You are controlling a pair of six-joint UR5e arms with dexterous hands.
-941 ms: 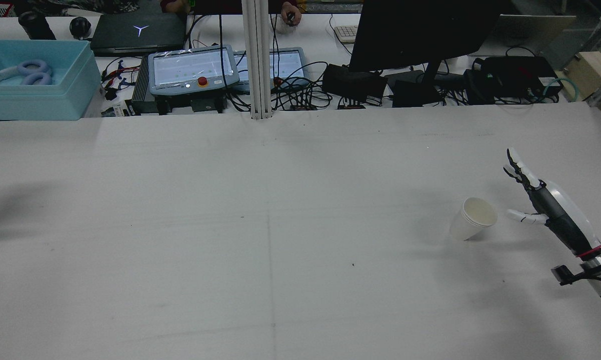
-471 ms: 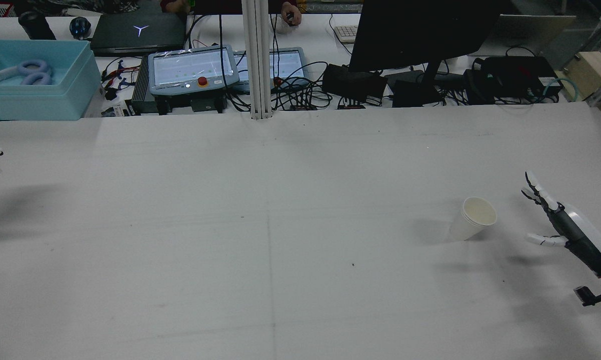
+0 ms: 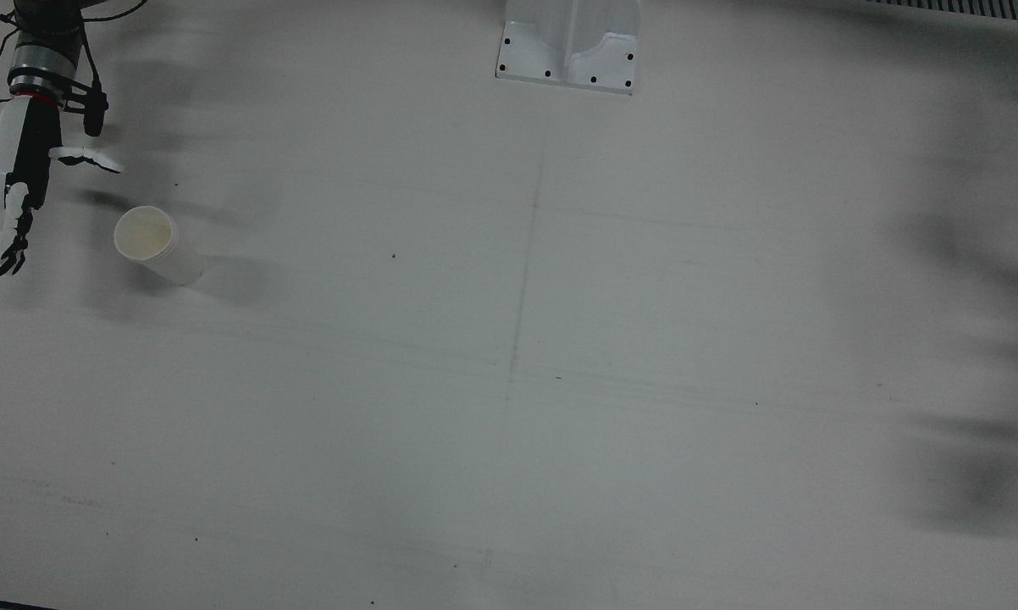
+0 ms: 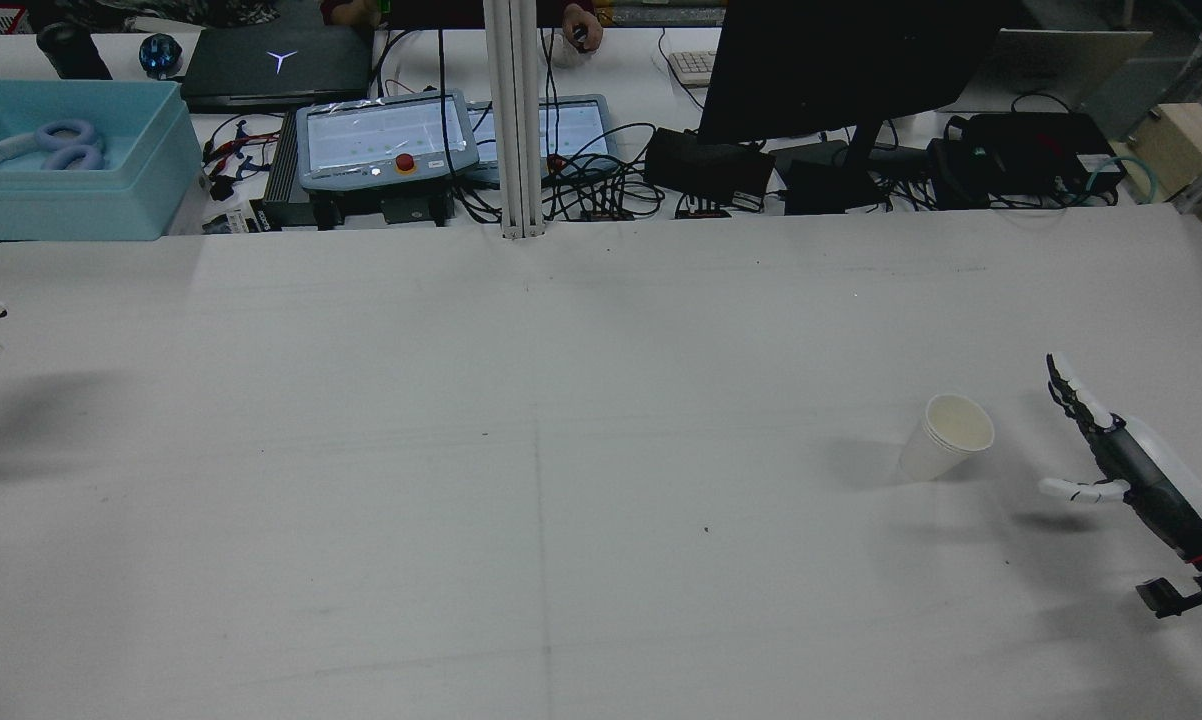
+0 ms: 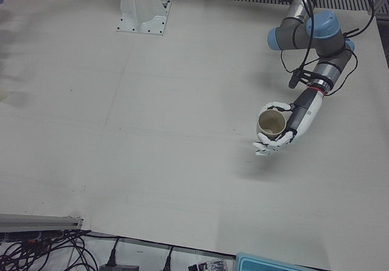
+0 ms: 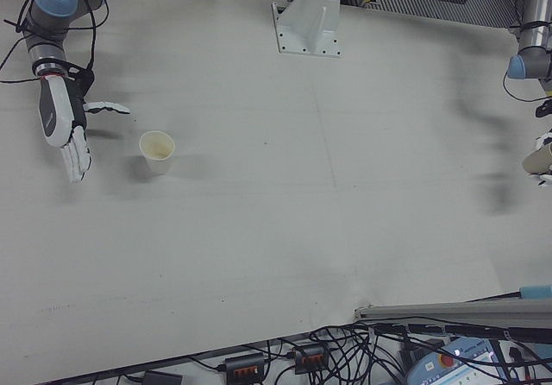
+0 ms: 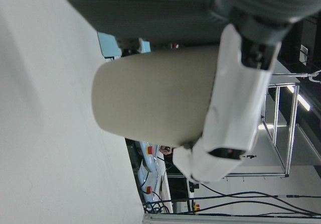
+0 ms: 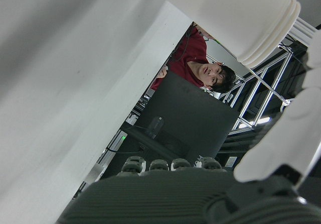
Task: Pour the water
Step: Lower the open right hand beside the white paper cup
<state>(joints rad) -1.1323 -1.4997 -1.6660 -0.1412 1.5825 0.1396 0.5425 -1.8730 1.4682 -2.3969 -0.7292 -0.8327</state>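
Note:
A white paper cup (image 4: 946, 437) stands upright on the table (image 4: 561, 480), also seen in the front view (image 3: 149, 243) and the right-front view (image 6: 157, 150). My right hand (image 4: 1111, 460) is open beside it, a short gap away, fingers spread and holding nothing. The right hand view shows this cup (image 8: 235, 13) ahead of the palm, untouched. My left hand (image 5: 285, 128) is shut on a second, beige cup (image 5: 271, 125), held upright above the table. The left hand view shows that cup (image 7: 155, 96) with white fingers (image 7: 235, 113) wrapped round it. Its contents cannot be made out.
An arm pedestal base (image 3: 568, 51) is bolted at the table's robot side. Beyond the far edge are a blue bin (image 4: 71, 160), teach pendants (image 4: 386, 135), a black monitor (image 4: 841, 70) and tangled cables. A person's hand (image 4: 581, 25) rests on the far desk.
My right hand drew back from the white cup, towards the near right, and then nearly settled. My left hand, with its cup, edged slightly further into the rear view. The white cup stayed put.

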